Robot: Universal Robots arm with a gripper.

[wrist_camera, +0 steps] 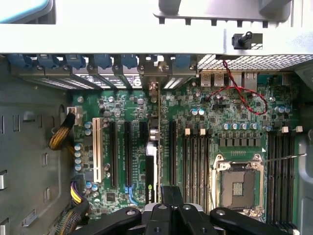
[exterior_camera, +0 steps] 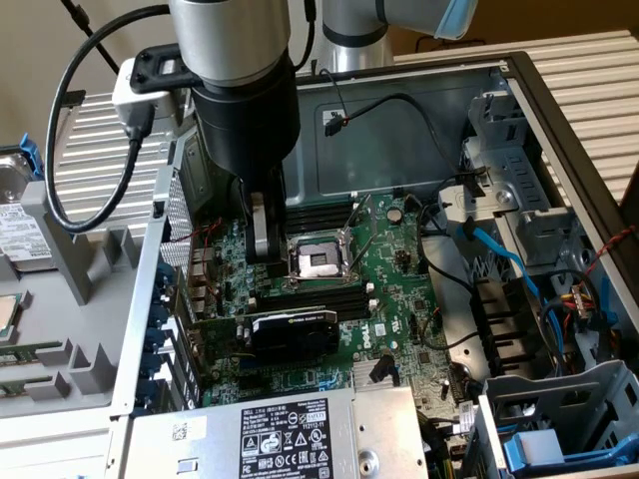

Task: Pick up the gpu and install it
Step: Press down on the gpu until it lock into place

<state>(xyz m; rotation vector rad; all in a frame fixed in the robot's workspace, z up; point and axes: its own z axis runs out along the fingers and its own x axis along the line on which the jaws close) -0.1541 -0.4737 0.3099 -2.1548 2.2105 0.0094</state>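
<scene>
The gpu [exterior_camera: 290,330] stands on edge in an expansion slot of the green motherboard [exterior_camera: 399,299], its black shroud facing the front of the case in the exterior view. In the wrist view the gpu [wrist_camera: 152,169] appears edge-on, with its silver bracket at the case's rear wall. My gripper [exterior_camera: 264,257] hangs above the board just to the exterior view's left of the CPU socket [exterior_camera: 318,261], apart from the card. Its fingers are shut with nothing between them. The wrist view puts the gripper [wrist_camera: 171,195] just beside the card's top edge.
The open PC case [exterior_camera: 519,75] surrounds the board. The power supply [exterior_camera: 290,434] sits by the rear wall, and drive cages with blue cables [exterior_camera: 509,259] fill the exterior view's right. Black memory slots [wrist_camera: 195,161] stand near the socket. A red wire [wrist_camera: 244,95] loops by the rear ports.
</scene>
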